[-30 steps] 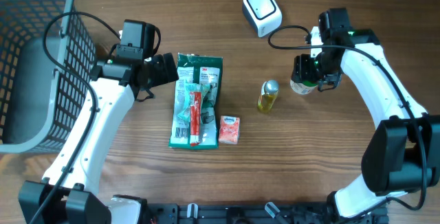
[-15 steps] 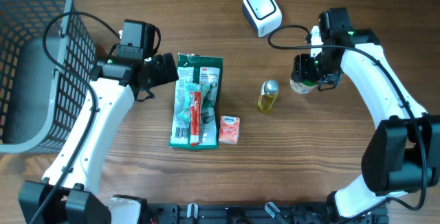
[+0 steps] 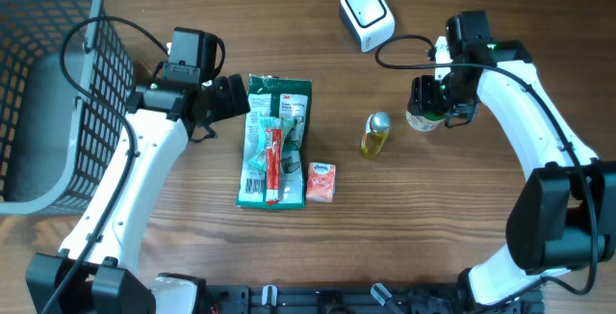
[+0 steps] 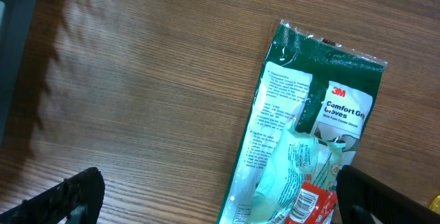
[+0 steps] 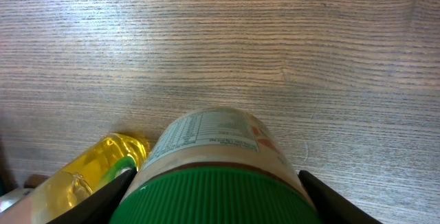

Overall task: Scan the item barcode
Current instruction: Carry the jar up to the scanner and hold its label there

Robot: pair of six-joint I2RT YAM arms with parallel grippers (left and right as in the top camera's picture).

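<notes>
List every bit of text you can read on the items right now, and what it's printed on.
"3M": white panel of the green glove package.
"Comfort Gr...": same panel; the end of the word is covered and the line below it is unclear.
Fine print on that package: too small to read.
Label table on the green-lidded jar: too small to read.
Tissue pack and red tube: too blurred to read.

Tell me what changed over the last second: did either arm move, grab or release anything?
Nothing visibly changed. The right tool stays closed on the green-lidded jar, and the left tool stays open by the green 3M pack. The yellow bottle, scanner and basket sit where they were.
</notes>
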